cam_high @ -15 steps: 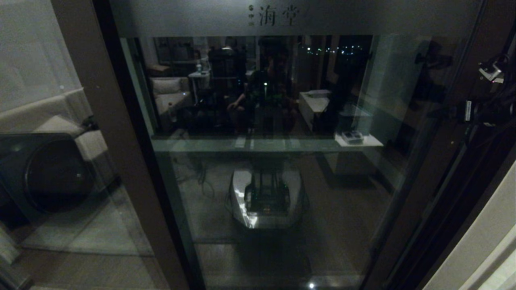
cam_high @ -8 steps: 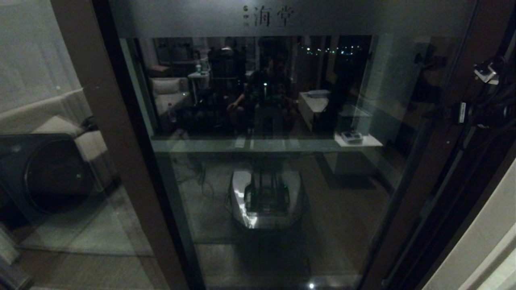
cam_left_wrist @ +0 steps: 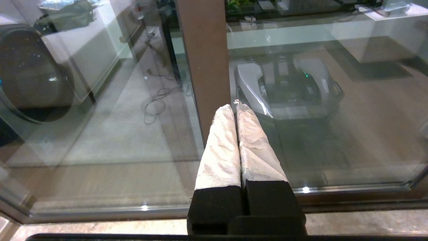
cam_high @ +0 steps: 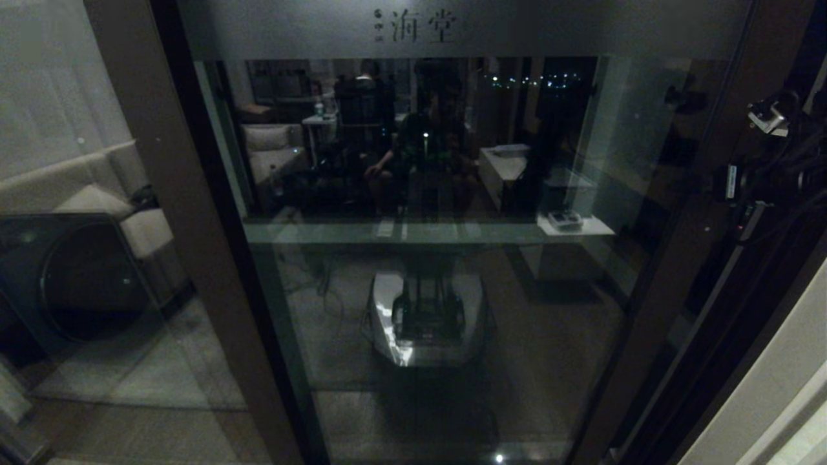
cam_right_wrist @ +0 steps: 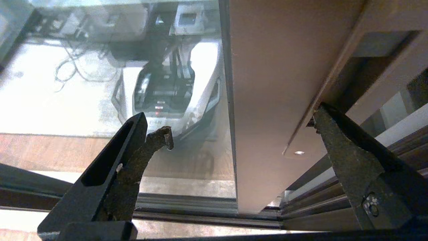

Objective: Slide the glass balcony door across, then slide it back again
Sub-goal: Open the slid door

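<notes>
Head view: the glass balcony door [cam_high: 452,258] fills the middle of the scene, a tall pane in a dark brown frame with a frosted band [cam_high: 465,29] across its top bearing printed characters. Its right stile [cam_high: 685,245] runs down at a slant on the right side, and the right gripper [cam_high: 743,187] sits against that stile at about mid height, dark and cabled, with a small white fitting above it. A brown post [cam_high: 187,245] stands left of the pane, and beyond it a dark round-fronted appliance [cam_high: 77,278] shows through the adjoining glass. The robot's own white base [cam_high: 426,316] is reflected low in the pane.

Right wrist view: the right gripper [cam_right_wrist: 240,137] has its fingers spread wide, one finger [cam_right_wrist: 147,147] in front of the glass and the other [cam_right_wrist: 337,134] at the outer edge of the brown stile [cam_right_wrist: 277,83], so the stile lies between them. Contact with the stile cannot be confirmed, and nothing is clamped. The floor track [cam_right_wrist: 200,204] runs beneath.

Left wrist view: the left gripper [cam_left_wrist: 236,107] is low in front of the brown post [cam_left_wrist: 205,57], near the bottom rail [cam_left_wrist: 334,190], with its padded fingers [cam_left_wrist: 220,147] pressed together and holding nothing
</notes>
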You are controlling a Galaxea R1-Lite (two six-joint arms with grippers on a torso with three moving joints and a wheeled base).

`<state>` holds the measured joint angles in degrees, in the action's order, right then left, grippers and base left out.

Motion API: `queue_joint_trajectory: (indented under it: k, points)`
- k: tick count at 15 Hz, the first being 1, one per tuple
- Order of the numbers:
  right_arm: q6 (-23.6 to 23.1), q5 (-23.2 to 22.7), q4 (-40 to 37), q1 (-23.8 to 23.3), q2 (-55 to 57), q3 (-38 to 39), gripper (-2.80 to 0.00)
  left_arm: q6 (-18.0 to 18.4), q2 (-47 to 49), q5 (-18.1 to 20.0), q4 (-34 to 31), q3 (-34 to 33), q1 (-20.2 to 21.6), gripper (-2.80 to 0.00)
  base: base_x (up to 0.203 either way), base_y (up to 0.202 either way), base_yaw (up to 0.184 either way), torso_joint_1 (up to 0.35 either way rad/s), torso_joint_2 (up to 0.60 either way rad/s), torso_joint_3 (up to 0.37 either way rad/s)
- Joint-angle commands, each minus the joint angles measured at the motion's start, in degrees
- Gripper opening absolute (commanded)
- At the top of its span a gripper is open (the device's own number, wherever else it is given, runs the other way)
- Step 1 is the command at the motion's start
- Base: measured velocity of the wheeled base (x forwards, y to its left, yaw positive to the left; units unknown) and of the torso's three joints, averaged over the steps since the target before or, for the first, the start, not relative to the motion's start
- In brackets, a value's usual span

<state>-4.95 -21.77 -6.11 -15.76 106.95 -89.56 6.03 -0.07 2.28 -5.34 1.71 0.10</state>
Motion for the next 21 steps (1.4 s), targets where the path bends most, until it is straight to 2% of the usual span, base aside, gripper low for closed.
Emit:
queue_joint_trajectory:
  k: [1,4,7,14,15,21]
  points:
    - [0.0,2.6,0.1,-0.4,-1.2,0.9,0.00,0.0,0.0,0.0,-0.1,0.0,0.0,-2.80,0.000,0.000,0.000,0.000,0.00,0.000]
    - [1.5,3.1,1.6,-0.4,-1.7,1.0,0.00,0.0,0.0,0.0,-0.1,0.0,0.0,-2.80,0.000,0.000,0.000,0.000,0.00,0.000]
    - [1.6,5.6,1.9,-0.9,-3.5,1.0,0.00,0.0,0.0,0.0,0.0,0.1,0.0,-2.80,0.000,0.000,0.000,0.000,0.00,0.000]
    - [1.5,5.7,1.9,-5.4,-9.2,1.0,0.00,0.0,0.0,0.0,0.0,0.0,0.0,-2.80,0.000,0.000,0.000,0.000,0.00,0.000]
    - [1.5,5.5,1.8,-6.4,-9.9,0.9,-2.80,0.0,0.0,0.0,-0.1,0.1,0.0,-2.80,0.000,0.000,0.000,0.000,0.00,0.000]
    - [1.1,5.9,1.5,-10.2,-10.8,-1.1,-2.80,0.0,0.0,0.0,0.0,0.1,0.0,-2.80,0.000,0.000,0.000,0.000,0.00,0.000]
